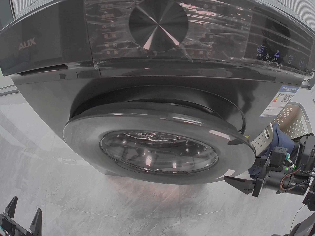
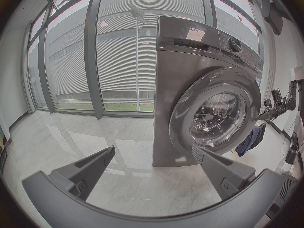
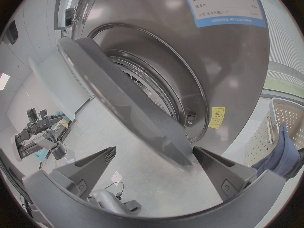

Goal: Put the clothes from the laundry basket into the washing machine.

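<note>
Note washing machine door ajar. Find right gripper unclenched, spread at door's free edge. Find left gripper released, empty, well apart from machine. See navy garment draped over laundry basket rim beside machine.

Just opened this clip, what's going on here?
The right hand is at the free edge of the washing machine door, which stands partly open. The hand's fingers are open on either side of that edge. The left hand hangs low and open, away from the machine. The blue clothes are draped over the laundry basket beside it.
</note>
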Robot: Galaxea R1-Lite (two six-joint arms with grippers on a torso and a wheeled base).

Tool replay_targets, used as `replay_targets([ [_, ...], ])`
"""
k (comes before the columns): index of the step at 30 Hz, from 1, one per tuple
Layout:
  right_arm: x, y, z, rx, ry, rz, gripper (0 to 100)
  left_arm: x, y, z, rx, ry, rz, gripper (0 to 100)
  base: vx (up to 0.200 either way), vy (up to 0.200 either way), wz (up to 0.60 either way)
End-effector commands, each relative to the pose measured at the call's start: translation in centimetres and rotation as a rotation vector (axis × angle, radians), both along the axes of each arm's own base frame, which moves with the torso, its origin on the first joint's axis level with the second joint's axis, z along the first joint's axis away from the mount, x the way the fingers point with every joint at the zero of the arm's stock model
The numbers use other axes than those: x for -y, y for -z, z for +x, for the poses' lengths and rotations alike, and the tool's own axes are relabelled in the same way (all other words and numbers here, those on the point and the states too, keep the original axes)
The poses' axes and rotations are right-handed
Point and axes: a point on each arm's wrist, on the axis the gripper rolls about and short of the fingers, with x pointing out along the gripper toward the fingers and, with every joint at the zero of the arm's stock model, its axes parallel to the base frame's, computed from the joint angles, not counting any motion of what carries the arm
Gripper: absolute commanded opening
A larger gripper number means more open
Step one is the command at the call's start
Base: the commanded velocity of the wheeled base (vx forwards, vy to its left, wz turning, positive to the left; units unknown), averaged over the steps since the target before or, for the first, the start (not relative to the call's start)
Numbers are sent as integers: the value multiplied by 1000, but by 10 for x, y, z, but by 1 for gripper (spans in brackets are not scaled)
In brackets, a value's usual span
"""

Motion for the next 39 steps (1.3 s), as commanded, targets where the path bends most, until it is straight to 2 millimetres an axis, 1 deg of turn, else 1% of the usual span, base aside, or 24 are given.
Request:
replay_targets([
  [1,2,-6,3,33,15,10,100,0,4,0,-3,-1,0,100,0,0,0],
  [3,3,-6,7,29,31,10,100,0,4,0,-3,-1,0,100,-200,0,0],
  [7,1,-5,7,21,20,6,100,0,4,0,-5,-1,0,100,-200,0,0],
  [12,-3,0,3,1,-8,0,100,0,4,0,-5,-1,0,100,0,0,0],
  [16,-6,2,-9,-6,-56,1,100,0,4,0,-3,-1,0,100,0,0,0],
  [21,-5,-1,-7,7,-41,6,100,0,4,0,-3,-1,0,100,0,0,0],
  [25,-6,-5,1,21,-22,14,100,0,4,0,-5,-1,0,100,0,0,0],
  [28,-7,-2,2,7,-26,8,100,0,4,0,-5,1,2,100,-200,0,0],
  [31,-7,0,0,-4,-34,3,100,0,4,0,-7,1,2,100,-200,0,0],
  [39,-13,6,-11,-24,-91,-9,100,0,4,0,-5,1,0,100,0,0,0],
])
